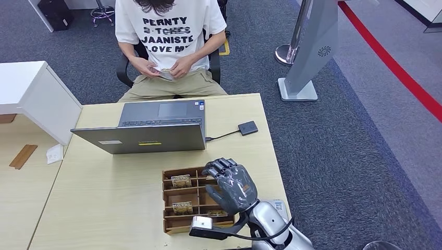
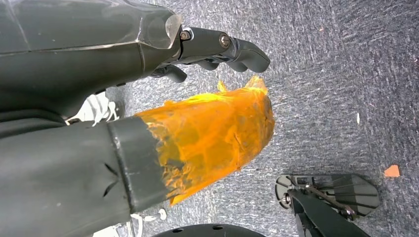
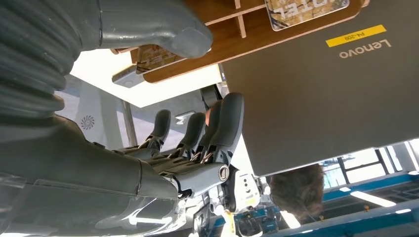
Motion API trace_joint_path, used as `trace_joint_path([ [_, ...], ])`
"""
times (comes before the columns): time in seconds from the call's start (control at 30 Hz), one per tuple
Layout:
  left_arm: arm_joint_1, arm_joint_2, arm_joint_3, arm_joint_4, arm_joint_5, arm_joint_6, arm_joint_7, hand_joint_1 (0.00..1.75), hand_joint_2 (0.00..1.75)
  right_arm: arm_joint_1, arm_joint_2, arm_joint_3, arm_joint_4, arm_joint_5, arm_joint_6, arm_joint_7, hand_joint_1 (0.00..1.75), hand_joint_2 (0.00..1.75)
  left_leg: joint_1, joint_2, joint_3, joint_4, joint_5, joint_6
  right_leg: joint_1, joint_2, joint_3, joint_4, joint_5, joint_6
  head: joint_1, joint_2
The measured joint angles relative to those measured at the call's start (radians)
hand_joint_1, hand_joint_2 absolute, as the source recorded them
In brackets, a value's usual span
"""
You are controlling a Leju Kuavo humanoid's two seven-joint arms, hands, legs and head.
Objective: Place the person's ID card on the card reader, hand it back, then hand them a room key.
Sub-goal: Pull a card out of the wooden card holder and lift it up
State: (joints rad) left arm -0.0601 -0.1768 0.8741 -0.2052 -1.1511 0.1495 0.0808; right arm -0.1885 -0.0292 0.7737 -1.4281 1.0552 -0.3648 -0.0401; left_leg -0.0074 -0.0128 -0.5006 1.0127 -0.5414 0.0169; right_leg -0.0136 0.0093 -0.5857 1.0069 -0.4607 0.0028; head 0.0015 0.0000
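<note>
ID card (image 1: 166,74) held by the person, apparently returned | right hand (image 1: 231,185) spread, empty, above key tray (image 1: 172,225) | room key handover judged pending

Even, bright indoor light is falling from above in the head view, leaving only soft, short shadows under the open grey laptop (image 1: 151,127) and along the near edge of the pale wooden table (image 1: 104,208). The picture is staying sharp across its middle, while straight lines are bowing slightly toward the corners. In the right wrist view, strip ceiling lights (image 3: 375,197) are glowing and a white patch is blowing out into glare, leaving the dark grey right hand (image 3: 192,143) partly in shadow. In the left wrist view, the orange translucent tape wrap (image 2: 212,133) is catching sheen, and the closest grey surfaces are looking soft.
</note>
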Motion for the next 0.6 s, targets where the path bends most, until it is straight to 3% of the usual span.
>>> trace_joint_path([
  [0.37,0.0,0.0,0.0,0.0,-0.003,0.0,-0.005,0.0,0.0,-0.002,0.005,-0.015,0.032,0.0,0.003,0.002,0.79,1.75,0.0,0.0,0.0,0.0,0.0,0.0,0.0,0.0,0.0,0.0,0.0,0.0,0.0,0.0],
  [0.6,0.0,0.0,0.0,0.0,-0.007,0.0,-0.006,0.0,0.0,-0.003,0.01,-0.028,0.057,0.001,0.011,0.008,0.96,1.75,0.0,0.0,0.0,0.0,0.0,0.0,0.0,0.0,0.0,0.0,0.0,0.0,0.0,0.0],
])
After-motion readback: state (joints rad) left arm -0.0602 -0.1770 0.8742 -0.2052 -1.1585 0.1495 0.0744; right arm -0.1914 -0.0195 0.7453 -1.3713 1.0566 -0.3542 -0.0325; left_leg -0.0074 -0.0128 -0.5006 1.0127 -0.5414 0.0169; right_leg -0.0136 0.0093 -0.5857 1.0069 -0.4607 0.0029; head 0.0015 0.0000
